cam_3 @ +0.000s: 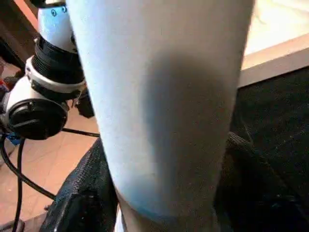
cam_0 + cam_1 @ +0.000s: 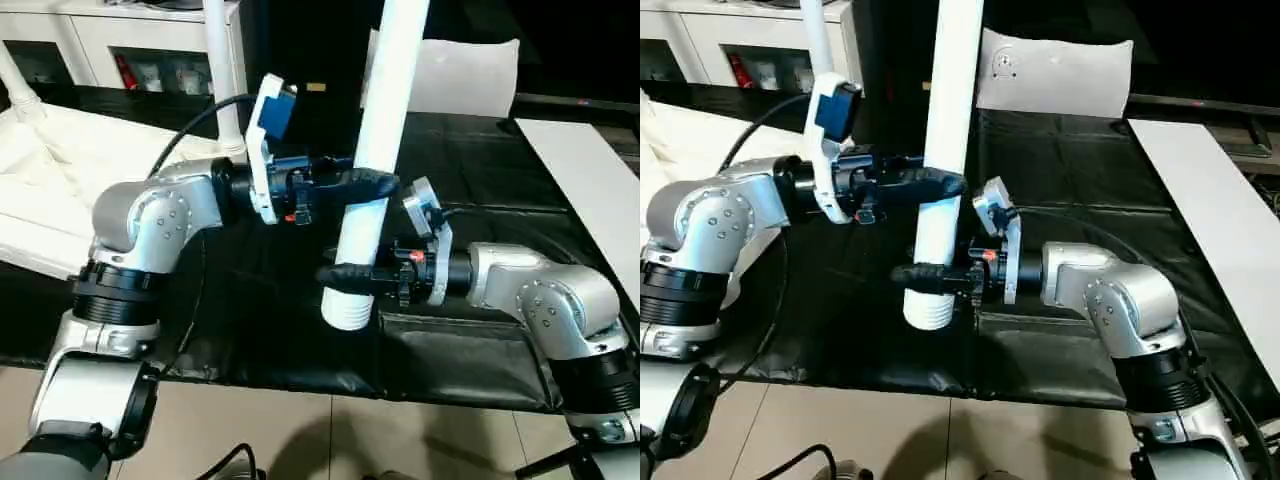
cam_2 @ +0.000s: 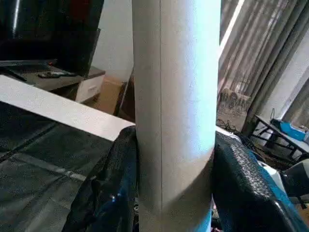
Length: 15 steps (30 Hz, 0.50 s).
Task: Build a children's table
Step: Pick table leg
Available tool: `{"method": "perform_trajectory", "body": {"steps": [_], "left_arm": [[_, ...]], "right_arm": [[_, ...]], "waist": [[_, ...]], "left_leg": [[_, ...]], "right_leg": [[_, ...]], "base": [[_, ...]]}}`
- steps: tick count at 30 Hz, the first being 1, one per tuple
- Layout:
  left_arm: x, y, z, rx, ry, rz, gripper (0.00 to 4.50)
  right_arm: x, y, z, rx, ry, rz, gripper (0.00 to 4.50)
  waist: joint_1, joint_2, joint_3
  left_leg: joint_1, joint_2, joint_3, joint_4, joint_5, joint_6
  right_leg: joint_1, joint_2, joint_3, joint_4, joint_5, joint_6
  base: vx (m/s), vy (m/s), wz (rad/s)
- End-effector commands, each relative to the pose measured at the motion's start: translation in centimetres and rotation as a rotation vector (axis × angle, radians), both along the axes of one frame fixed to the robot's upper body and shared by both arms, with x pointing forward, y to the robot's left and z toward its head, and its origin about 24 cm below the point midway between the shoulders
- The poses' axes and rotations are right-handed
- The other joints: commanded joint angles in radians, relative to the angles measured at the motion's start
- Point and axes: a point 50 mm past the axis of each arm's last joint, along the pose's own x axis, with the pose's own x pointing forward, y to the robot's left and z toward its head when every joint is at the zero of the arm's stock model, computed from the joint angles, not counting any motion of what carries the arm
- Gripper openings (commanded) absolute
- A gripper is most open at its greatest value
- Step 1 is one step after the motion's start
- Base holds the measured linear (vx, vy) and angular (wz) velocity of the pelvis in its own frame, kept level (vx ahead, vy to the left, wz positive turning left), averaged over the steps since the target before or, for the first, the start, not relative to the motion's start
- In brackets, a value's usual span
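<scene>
One white table leg [image 2: 385,110] stands upright above the black mat [image 2: 1060,190], clamped by the left gripper [image 2: 365,183] above and the right gripper [image 2: 345,275] near its ribbed end, while the tabletop [image 2: 60,170] at far left shows two legs already fitted.

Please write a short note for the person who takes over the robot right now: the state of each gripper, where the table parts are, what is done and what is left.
Left gripper: shut on the white tube leg, held roughly upright above the black mat.
Right gripper: around the same leg near its ribbed lower end; whether it grips is unclear.
Tabletop: lies at the robot's left, with another leg standing upright in it.
Done: at least that leg looks fitted.
Left: carry the held leg to a free corner socket and seat it.
</scene>
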Motion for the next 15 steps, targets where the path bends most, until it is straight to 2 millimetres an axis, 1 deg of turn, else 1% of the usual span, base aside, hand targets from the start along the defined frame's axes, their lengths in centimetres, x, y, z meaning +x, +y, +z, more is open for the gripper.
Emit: {"method": "perform_trajectory", "body": {"steps": [1,3,4,5,6,9,10,11,13,14,15], "left_arm": [[-0.19,-0.36,1.17,0.005,-0.057,-0.019,1.85],[-0.25,-0.42,1.18,0.006,-0.058,-0.028,1.85],[-0.25,-0.45,1.13,0.010,-0.059,-0.029,1.84],[-0.24,-0.46,1.09,0.014,-0.061,-0.029,1.84],[-0.23,-0.48,1.11,0.012,-0.061,-0.030,1.84],[-0.23,-0.49,1.16,0.012,-0.064,-0.033,1.84],[-0.19,-0.48,1.16,0.016,-0.066,-0.032,1.83],[-0.14,-0.48,1.20,0.017,-0.068,-0.031,1.83],[-0.12,-0.48,1.24,0.015,-0.068,-0.030,1.83],[-0.09,-0.50,1.25,0.015,-0.069,-0.029,1.83],[-0.07,-0.51,1.27,0.015,-0.070,-0.029,1.83]], "right_arm": [[0.02,-0.20,0.44,0.012,-0.016,-0.005,2.81],[0.08,-0.16,0.53,0.026,-0.017,-0.009,2.81],[0.12,-0.14,0.59,0.033,-0.018,-0.011,2.90],[0.15,-0.13,0.66,0.040,-0.018,-0.012,2.55],[0.19,-0.12,0.73,0.046,-0.017,-0.013,2.45],[0.18,-0.09,0.84,0.059,-0.014,-0.009,2.43],[0.17,-0.09,0.84,0.059,-0.014,-0.006,2.30],[0.10,-0.09,0.81,0.056,-0.014,-0.001,2.05],[0.05,-0.09,0.75,0.054,-0.015,0.000,2.06],[0.03,-0.09,0.68,0.051,-0.015,-0.001,2.00],[0.03,-0.10,0.62,0.049,-0.015,-0.002,1.96]], "waist": [[0.001,-0.006,-0.072],[0.001,-0.007,-0.073],[0.001,-0.007,-0.073],[0.001,-0.007,-0.072],[0.001,-0.005,-0.073],[0.000,-0.007,-0.073],[0.001,-0.006,-0.073],[0.001,-0.006,-0.073],[0.001,-0.007,-0.072],[0.000,-0.010,-0.072],[0.001,-0.007,-0.073]], "left_leg": [[0.009,0.010,0.019,-0.067,-0.118,-0.014],[0.008,0.010,0.019,-0.067,-0.116,-0.015],[0.008,0.010,0.019,-0.067,-0.113,-0.014],[0.009,0.010,0.019,-0.067,-0.115,-0.014],[0.009,0.010,0.019,-0.067,-0.116,-0.014],[0.009,0.010,0.019,-0.067,-0.117,-0.012],[0.010,0.010,0.018,-0.067,-0.115,-0.013],[0.010,0.010,0.019,-0.067,-0.116,-0.013],[0.009,0.010,0.019,-0.067,-0.116,-0.013],[0.008,0.010,0.019,-0.067,-0.114,-0.013],[0.009,0.010,0.019,-0.067,-0.111,-0.013]], "right_leg": [[0.057,-0.048,0.020,-0.058,-0.158,-0.215],[0.059,-0.048,0.020,-0.057,-0.154,-0.215],[0.058,-0.048,0.020,-0.057,-0.150,-0.216],[0.058,-0.048,0.020,-0.057,-0.151,-0.217],[0.057,-0.048,0.020,-0.057,-0.152,-0.217],[0.058,-0.048,0.020,-0.057,-0.147,-0.221],[0.058,-0.048,0.019,-0.057,-0.144,-0.221],[0.058,-0.048,0.020,-0.057,-0.145,-0.221],[0.059,-0.048,0.020,-0.057,-0.144,-0.219],[0.059,-0.048,0.020,-0.057,-0.146,-0.219],[0.059,-0.049,0.020,-0.056,-0.144,-0.219]], "base": [[0.000,0.000,0.00],[0.000,0.000,0.00],[0.000,0.000,0.00],[0.000,0.000,0.00],[0.000,0.000,0.00],[0.000,0.000,0.00],[0.000,0.000,0.00],[0.000,0.000,0.00],[0.000,0.000,0.00],[0.000,0.000,0.00],[0.000,0.000,0.00]]}}
